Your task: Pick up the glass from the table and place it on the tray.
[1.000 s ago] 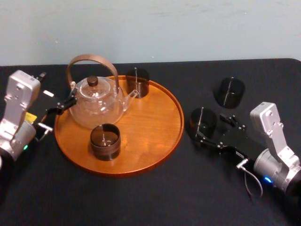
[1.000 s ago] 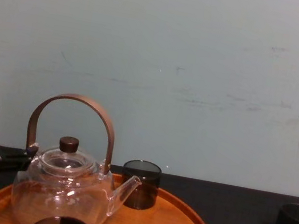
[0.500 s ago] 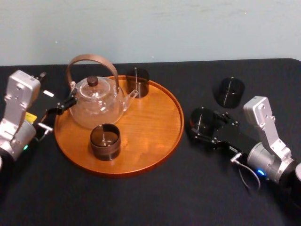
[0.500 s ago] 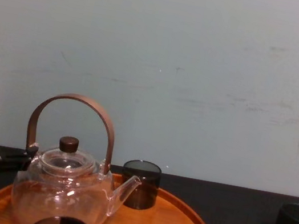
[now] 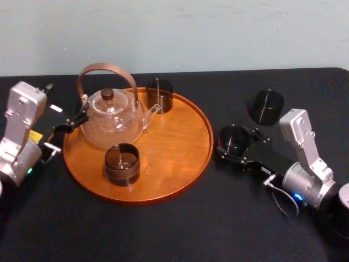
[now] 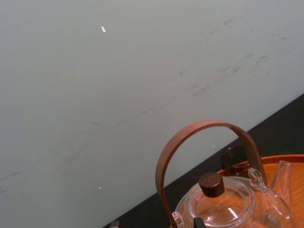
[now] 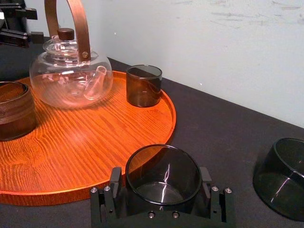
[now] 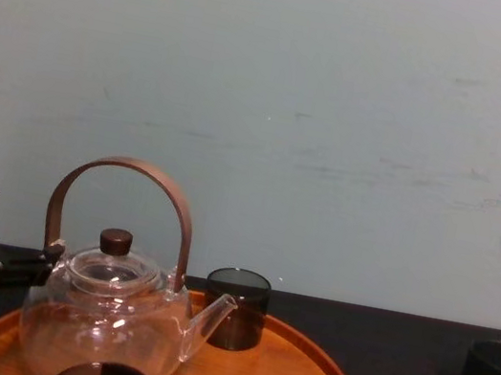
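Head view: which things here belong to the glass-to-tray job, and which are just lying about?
In the job: right hand, fingers either side of the glass on the table; tray.
Lying about: teapot, dark glass and brown cup on the tray; spare glass farther back; left hand parked beside the tray.

Head camera looks steeply down, chest camera level; both share the tray [image 5: 174, 150].

Robot lab or test room, by the look. Bare, scuffed pale wall [image 8: 359, 119] stood beyond the right gripper [image 7: 160, 183]; plain black table [image 5: 163, 234] lay under it, a staged tea tray [image 5: 180, 147] to its left.
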Motion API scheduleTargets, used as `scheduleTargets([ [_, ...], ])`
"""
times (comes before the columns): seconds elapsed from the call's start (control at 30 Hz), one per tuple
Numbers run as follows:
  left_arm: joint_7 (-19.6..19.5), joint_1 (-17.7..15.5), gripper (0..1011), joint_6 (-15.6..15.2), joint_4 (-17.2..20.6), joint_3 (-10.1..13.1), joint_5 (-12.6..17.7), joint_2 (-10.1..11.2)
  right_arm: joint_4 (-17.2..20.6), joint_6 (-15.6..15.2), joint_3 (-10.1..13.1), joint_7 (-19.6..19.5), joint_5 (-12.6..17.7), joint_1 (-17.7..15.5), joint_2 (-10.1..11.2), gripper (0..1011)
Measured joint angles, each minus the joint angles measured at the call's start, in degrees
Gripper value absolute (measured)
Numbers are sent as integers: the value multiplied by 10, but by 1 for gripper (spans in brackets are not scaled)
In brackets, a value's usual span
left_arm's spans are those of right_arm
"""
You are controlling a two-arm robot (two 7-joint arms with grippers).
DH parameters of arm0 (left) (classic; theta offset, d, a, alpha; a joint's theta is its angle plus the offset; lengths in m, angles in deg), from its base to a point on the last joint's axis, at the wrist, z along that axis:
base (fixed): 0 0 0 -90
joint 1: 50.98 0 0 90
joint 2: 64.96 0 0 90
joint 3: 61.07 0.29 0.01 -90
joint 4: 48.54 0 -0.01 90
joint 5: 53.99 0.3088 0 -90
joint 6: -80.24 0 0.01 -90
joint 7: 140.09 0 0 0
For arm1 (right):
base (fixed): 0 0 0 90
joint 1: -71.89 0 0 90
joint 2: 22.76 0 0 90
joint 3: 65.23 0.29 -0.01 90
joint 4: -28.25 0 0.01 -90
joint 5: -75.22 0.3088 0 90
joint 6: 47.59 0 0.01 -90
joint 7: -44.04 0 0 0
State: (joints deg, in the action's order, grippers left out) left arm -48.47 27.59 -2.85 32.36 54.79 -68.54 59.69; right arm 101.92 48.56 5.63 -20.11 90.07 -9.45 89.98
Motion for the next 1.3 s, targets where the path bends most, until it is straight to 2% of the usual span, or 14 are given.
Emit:
scheduleTargets([
  [0.2,0,0,1009,0,0,0,0,0,2,-1,0,-2,0,-1,1,1003],
  [0.37,0,0,1009,0,0,0,0,0,3,-1,0,-3,0,-2,1,908],
  [1.3,0,0,1009,0,0,0,0,0,5,-3,0,-5,-1,-3,2,906],
])
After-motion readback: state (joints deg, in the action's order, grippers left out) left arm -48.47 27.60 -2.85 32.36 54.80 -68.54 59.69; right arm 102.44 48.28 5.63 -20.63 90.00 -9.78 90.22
